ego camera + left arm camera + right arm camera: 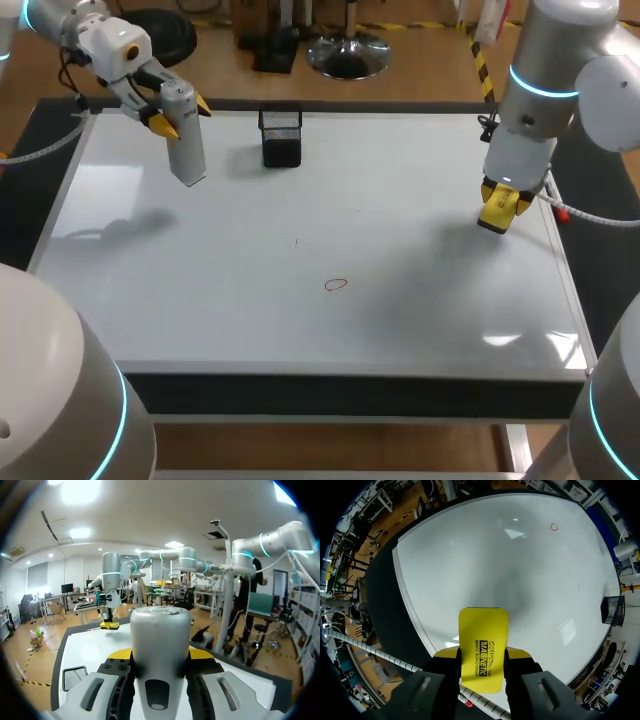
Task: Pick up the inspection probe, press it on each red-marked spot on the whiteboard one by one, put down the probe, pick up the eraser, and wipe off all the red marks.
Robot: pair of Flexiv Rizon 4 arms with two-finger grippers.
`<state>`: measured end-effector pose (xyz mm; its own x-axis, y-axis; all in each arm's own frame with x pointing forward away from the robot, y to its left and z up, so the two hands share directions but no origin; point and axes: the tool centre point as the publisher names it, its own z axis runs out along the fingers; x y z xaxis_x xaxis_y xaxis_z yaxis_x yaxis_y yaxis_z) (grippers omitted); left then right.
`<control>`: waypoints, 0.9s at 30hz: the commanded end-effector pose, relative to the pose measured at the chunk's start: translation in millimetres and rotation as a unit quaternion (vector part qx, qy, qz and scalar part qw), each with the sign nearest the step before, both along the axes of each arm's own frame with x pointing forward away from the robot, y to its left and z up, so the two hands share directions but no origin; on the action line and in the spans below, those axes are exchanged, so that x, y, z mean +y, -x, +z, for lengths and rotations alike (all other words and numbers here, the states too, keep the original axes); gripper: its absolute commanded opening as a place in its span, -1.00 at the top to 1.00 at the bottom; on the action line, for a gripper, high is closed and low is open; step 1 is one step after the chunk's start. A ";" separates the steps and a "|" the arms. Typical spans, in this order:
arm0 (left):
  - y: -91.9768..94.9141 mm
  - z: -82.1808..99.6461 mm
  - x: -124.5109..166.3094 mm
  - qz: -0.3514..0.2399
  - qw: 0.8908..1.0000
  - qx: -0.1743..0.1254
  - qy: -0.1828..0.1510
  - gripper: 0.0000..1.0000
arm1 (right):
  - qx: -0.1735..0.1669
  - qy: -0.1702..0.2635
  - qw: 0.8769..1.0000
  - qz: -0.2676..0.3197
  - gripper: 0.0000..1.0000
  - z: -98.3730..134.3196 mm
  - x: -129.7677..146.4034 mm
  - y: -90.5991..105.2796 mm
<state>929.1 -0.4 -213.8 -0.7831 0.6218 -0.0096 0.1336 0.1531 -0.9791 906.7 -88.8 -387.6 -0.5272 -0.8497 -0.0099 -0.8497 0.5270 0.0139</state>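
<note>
The left gripper (180, 116) is clamped on the grey inspection probe (186, 145), held tilted above the whiteboard (220, 300) at its far left corner, near a black mesh holder (281, 137). The right gripper (503, 198) pinches the yellow eraser (496, 216) above the board's right side (one red circle (336, 285) lies mid-board, well apart from both).

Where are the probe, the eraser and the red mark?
probe (186, 140): head view, middle of its grey body.
eraser (484, 640): right wrist view, its yellow face.
red mark (336, 285): head view, centre of the small loop.
</note>
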 end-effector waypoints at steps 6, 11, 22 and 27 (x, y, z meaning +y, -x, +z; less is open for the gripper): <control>-1.4 0.5 0.6 -0.002 1.000 0.001 0.001 1.00 | -0.006 0.008 1.000 0.014 1.00 5.5 8.1 13.3; -1.4 0.5 0.6 -0.002 1.000 0.001 0.001 1.00 | -0.015 0.017 0.999 0.046 1.00 8.9 35.8 37.2; -1.4 0.5 0.6 -0.002 1.000 0.001 0.001 1.00 | -0.030 0.025 0.991 0.130 1.00 15.0 115.2 95.5; -1.4 0.5 0.6 -0.002 1.000 0.001 0.001 1.00 | -0.030 0.027 0.984 0.176 1.00 12.8 150.5 116.1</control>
